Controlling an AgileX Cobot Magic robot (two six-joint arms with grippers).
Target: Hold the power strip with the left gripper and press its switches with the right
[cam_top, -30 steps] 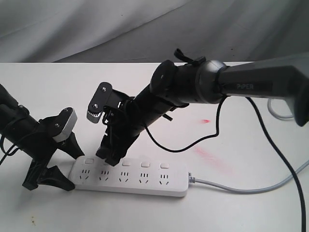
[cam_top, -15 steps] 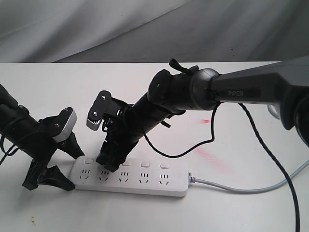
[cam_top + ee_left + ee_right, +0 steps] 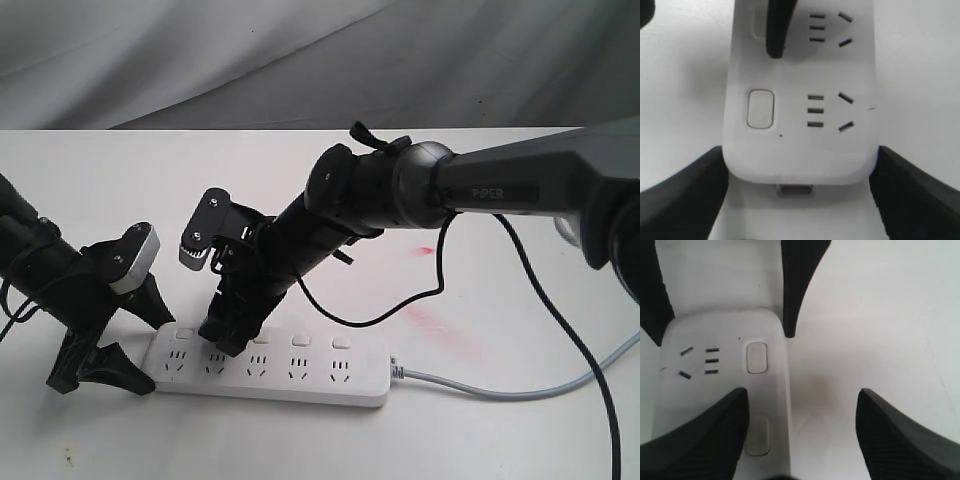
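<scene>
Down at 6 o'clock on the table (image 3: 480,440), the strip (image 3: 300,365) lies flat, cord (image 3: 480,388) trailing off toward 3. Left gripper (image 3: 158,355) is clamped across its 9 o'clock end. Right gripper (image 3: 228,338) is spread wide, one tip down by the second switch (image 3: 757,440), the other off the strip's edge.

The white table (image 3: 100,180) (grey cloth (image 3: 200,50) behind) bears red smears (image 3: 432,320).
</scene>
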